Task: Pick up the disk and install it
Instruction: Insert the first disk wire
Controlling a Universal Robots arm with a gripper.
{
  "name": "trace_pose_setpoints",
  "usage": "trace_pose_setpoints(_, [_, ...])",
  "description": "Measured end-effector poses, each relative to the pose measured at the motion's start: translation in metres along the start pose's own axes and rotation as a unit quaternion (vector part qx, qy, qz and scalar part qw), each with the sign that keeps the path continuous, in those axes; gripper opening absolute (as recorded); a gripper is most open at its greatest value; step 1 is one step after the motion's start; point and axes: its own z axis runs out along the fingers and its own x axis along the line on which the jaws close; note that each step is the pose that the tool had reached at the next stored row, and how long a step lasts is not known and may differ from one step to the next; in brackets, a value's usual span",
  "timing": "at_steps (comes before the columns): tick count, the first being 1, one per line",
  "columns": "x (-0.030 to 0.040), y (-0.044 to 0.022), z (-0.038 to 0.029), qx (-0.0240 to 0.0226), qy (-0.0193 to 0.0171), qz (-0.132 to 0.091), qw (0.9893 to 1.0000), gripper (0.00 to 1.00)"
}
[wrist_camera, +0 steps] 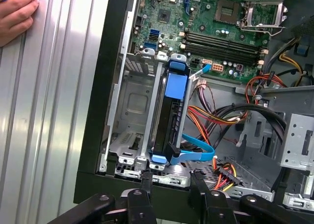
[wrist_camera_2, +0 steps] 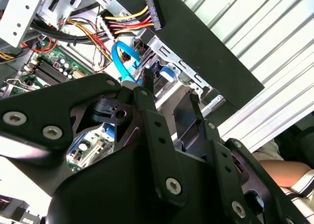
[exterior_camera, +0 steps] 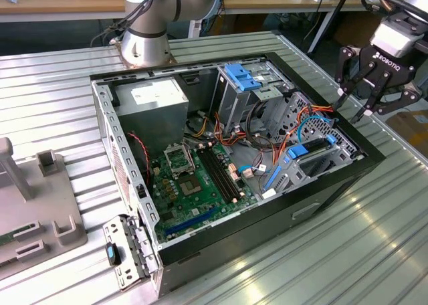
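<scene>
On the ribbed metal desk (exterior_camera: 60,84) you're looking at an open computer case (exterior_camera: 321,191) lying on its side, motherboard (exterior_camera: 197,178) facing up. Your gripper (exterior_camera: 354,106) is hanging over the case's edge at the exterior view's right, right above the drive cage (wrist_camera: 132,111). In the first wrist view the gripper (wrist_camera: 171,181) is showing its jaws spread apart with nothing between them, so it isn't carrying anything.

Progress-wise, I'm guessing you're at one end of the job, not mid-carry. The disk (wrist_camera: 169,121) is sitting on edge inside that cage, and from the exterior view the disk (exterior_camera: 309,150) is lying low in the bay near the case's front corner. It's looking seated to me, but I can't tell whether it's clicked fully home. The blue cable (wrist_camera: 198,153) is curling right beside its lower end, and I can't tell if it's plugged in either.

As for looks, the disk is showing a dark, slim body with a bright blue bracket capping the top and wrapping the bottom.

Heads up, someone's hand (wrist_camera: 17,10) is resting on the desk just outside the case.
</scene>
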Motion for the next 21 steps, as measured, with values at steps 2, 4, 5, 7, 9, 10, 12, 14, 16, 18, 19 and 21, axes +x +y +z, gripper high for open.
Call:
trace_pose_setpoints(2, [-0.0004, -0.0010, 0.0000, -0.0001, 0.0000, -0.005, 1.0000, 0.44])
trace_pose_setpoints(4, [-0.0009, -0.0027, 0.0001, -0.0002, -0.0001, -0.017, 0.9999, 0.44])
trace_pose_setpoints(5, [-0.0009, -0.0027, 0.0001, -0.0002, -0.0002, -0.017, 0.9999, 0.44])
trace_pose_setpoints(7, [-0.0009, -0.0028, 0.0001, -0.0002, -0.0002, -0.017, 0.9999, 0.44])
trace_pose_setpoints(9, [-0.0009, -0.0028, 0.0001, -0.0002, -0.0002, -0.017, 0.9998, 0.44])
trace_pose_setpoints(10, [-0.0009, -0.0028, 0.0001, -0.0002, -0.0002, -0.017, 0.9998, 0.44])
trace_pose_setpoints(12, [-0.0010, -0.0028, 0.0002, -0.0003, -0.0003, -0.022, 0.9998, 0.44])
trace_pose_setpoints(14, [-0.0012, -0.0028, 0.0001, -0.0004, -0.0005, -0.035, 0.9994, 0.44])
trace_pose_setpoints(16, [-0.0014, -0.0029, 0.0001, -0.0004, -0.0006, -0.040, 0.9992, 0.44])
trace_pose_setpoints(18, [-0.0014, -0.0029, 0.0002, -0.0005, -0.0007, -0.045, 0.9990, 0.44])
trace_pose_setpoints(19, [-0.0015, -0.0029, 0.0002, -0.0005, -0.0007, -0.046, 0.9990, 0.44])
trace_pose_setpoints(21, [-0.0015, -0.0029, 0.0001, -0.0005, -0.0007, -0.046, 0.9990, 0.44])
